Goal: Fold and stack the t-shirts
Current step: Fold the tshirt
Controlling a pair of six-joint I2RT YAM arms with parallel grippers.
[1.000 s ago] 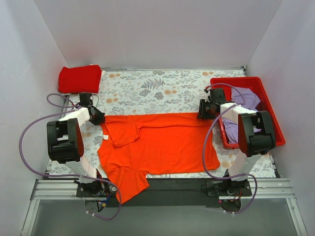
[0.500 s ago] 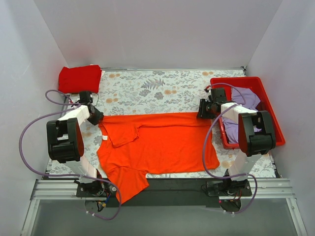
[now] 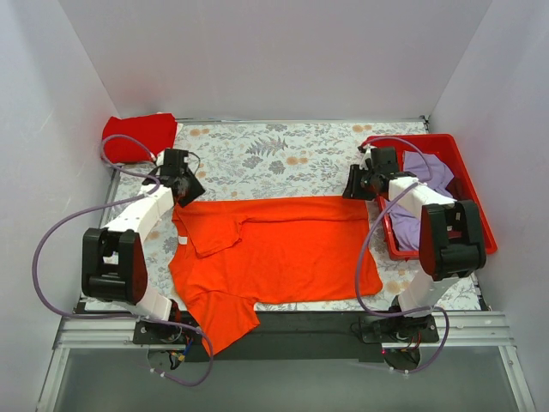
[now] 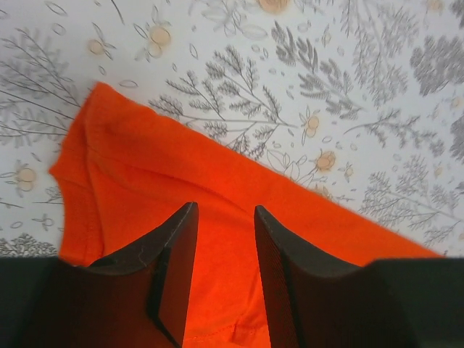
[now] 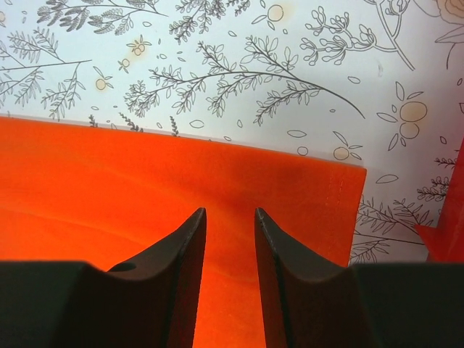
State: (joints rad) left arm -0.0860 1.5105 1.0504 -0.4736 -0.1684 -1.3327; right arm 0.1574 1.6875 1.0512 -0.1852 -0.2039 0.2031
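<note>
A bright orange t-shirt (image 3: 283, 249) lies spread across the floral table, its far edge folded toward me and one sleeve hanging over the near edge. My left gripper (image 3: 190, 194) hovers open over its far left corner (image 4: 109, 152), nothing between the jaws (image 4: 225, 212). My right gripper (image 3: 352, 190) stands open above the far right corner (image 5: 319, 196), also empty (image 5: 230, 212). A deeper red t-shirt (image 3: 137, 137) sits folded at the back left. A pale lavender t-shirt (image 3: 429, 172) lies crumpled in the bin.
A rigid red plastic bin (image 3: 477, 210) stands at the right side of the table, close to my right arm. The floral tablecloth (image 3: 266, 154) shows beyond the orange shirt. White walls close in on three sides.
My left gripper has opened, let go of the orange shirt's corner, and moved away and to the right. My right gripper has drifted slightly toward the back.
</note>
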